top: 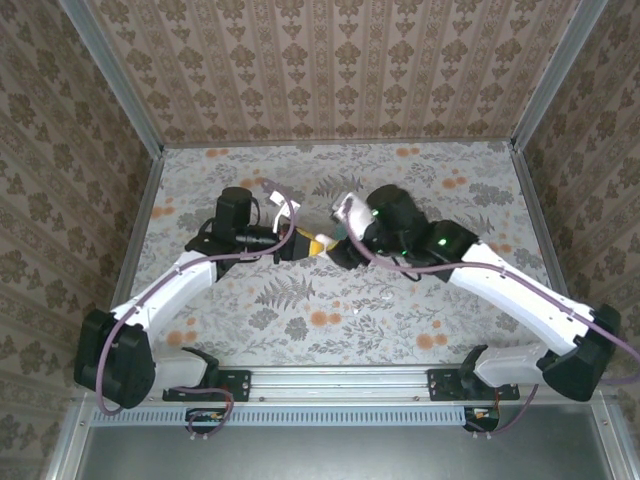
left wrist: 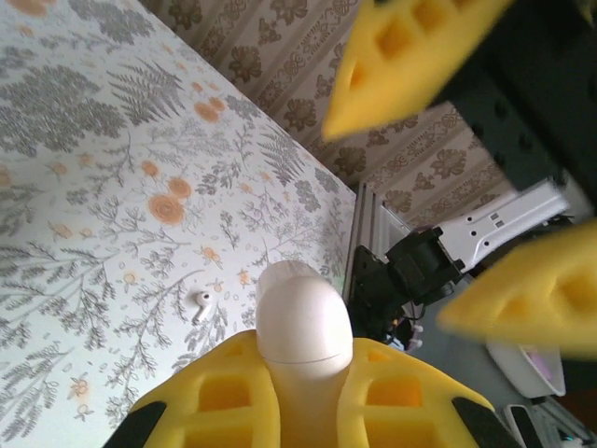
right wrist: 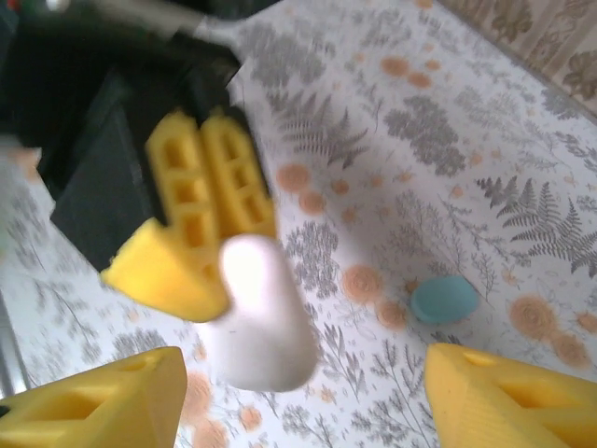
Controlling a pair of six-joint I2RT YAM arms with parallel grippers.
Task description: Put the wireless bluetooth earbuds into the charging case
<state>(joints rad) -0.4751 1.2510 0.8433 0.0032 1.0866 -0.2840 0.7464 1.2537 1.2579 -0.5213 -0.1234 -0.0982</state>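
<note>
L jaws were clamped on white charging case (left wrist: 304, 327), held off tabletop (left wrist: 112, 187); R jaws stood apart facing it. White earbud (left wrist: 201, 304) lay on tabletop. I needed L steady while R opened lid.

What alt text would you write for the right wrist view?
The left claw is shut on a white charging case, between the right claw's open yellow fingers. A teal oval object lies on the floral table.
</note>
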